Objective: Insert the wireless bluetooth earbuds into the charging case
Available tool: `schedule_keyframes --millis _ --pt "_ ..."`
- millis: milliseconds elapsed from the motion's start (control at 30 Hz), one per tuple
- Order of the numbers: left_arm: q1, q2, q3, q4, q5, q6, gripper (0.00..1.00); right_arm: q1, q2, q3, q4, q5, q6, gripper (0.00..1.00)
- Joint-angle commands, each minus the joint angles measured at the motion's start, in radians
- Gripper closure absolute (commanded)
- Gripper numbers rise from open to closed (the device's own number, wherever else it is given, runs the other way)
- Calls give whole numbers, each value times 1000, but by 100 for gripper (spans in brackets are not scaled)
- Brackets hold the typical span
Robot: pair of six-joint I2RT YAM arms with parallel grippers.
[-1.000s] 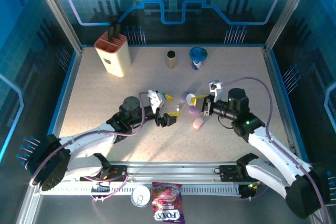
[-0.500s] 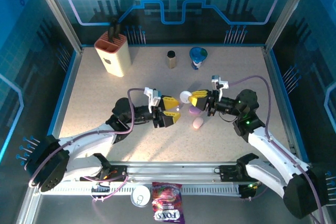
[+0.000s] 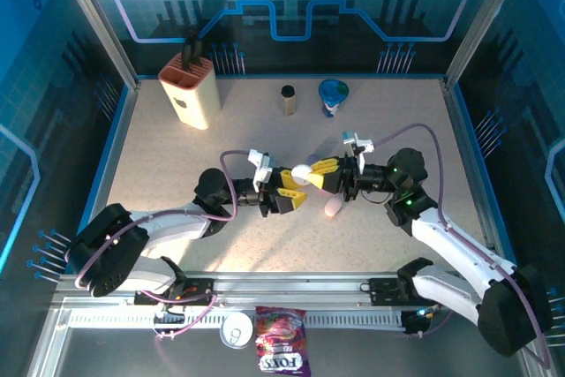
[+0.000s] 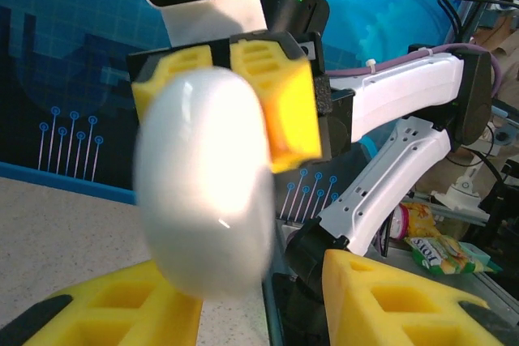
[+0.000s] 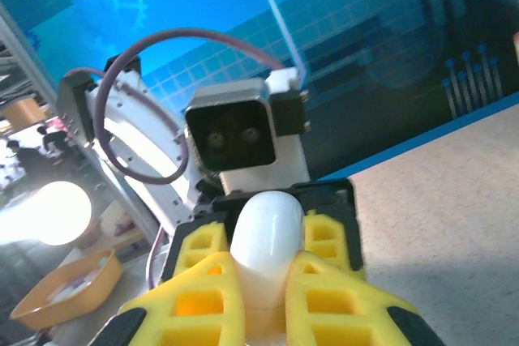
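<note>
Pinching a white charging case (image 3: 303, 171) between the yellow fingers (image 5: 203, 301) of the right gripper (image 3: 316, 174), pressing in on its two flanks. Holding it up off the table (image 3: 177, 156), over the middle of the surface, between the two grippers facing nose to nose.

Laying the case's long axis along the right fingers, in line with both grippers. Seating one end back in the clamp and pointing the free rounded end leftward in the top view, straight at the left gripper (image 3: 290, 188).

Showing in the right wrist view as a smooth white oval stretching away from the lens toward the other wrist's camera. Showing in the left wrist view as a blurred white oval reaching down between the widely spread yellow fingers (image 4: 389, 305) of that gripper, not clearly enough to tell touching from just apart.

Leaving a pink case (image 3: 333, 207) lying on the table just on the near side of the right gripper, apart from the white one. Leaving a tan knife block (image 3: 190, 90) standing well away, near the far left corner.
</note>
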Motion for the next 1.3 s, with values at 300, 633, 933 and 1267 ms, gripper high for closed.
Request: schedule_keyframes --millis 300,633,933,1267 --pt "-3 -1 30 92 23 16 73 12 9 43 -95 -33 -89 94" --pt "-2 9 29 92 22 17 67 14 10 64 -160 -41 -131 94" --pt "-2 25 23 92 31 16 74 14 -13 76 -252 -39 -188 95" --pt "-3 48 9 90 26 141 96 40 -31 167 -573 270 -288 53"
